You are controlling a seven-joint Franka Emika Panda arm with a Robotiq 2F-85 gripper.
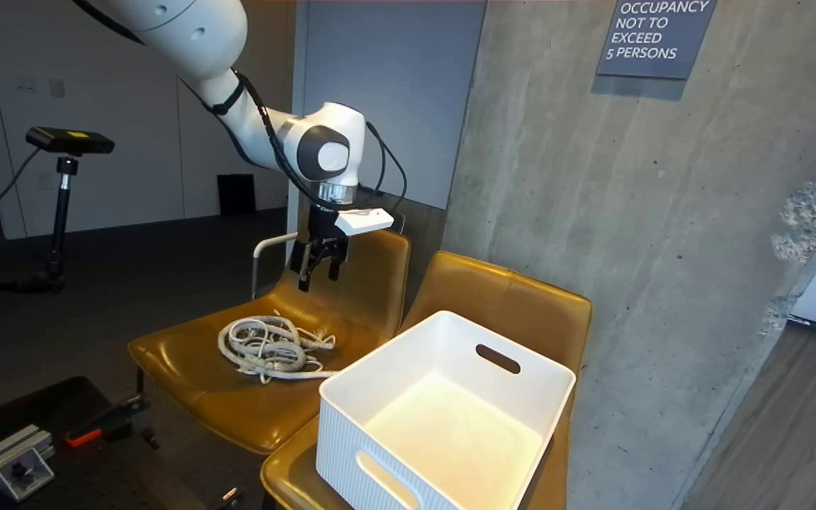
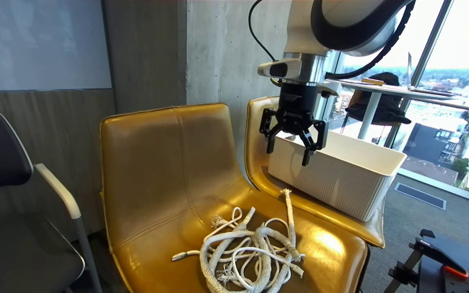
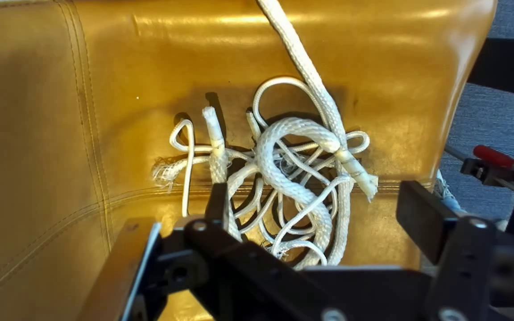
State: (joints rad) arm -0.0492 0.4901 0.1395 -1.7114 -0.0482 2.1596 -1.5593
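Observation:
My gripper (image 1: pixel 319 278) is open and empty, pointing down. It also shows in an exterior view (image 2: pixel 288 155) and in the wrist view (image 3: pixel 314 198), with its fingers wide apart. It hangs above a tangle of white rope (image 1: pixel 273 370) and touches nothing. The rope (image 2: pixel 234 235) mixes thick braided pieces and thin cord with frayed or taped ends. In the wrist view the rope (image 3: pixel 290 189) shows beyond and between the fingers; its lower part is hidden behind the gripper. It lies on the seat of a tan leather chair (image 1: pixel 188 368). One thick strand runs towards a white box (image 1: pixel 351 425).
The ribbed white box (image 2: pixel 320 171) stands on a second tan chair (image 1: pixel 514 290) beside the first; its inside looks empty. A concrete wall (image 1: pixel 663 248) rises behind. A dark armchair (image 2: pixel 6 154), a camera on a stand (image 1: pixel 70 140) and an orange-handled clamp (image 2: pixel 456 272) are nearby.

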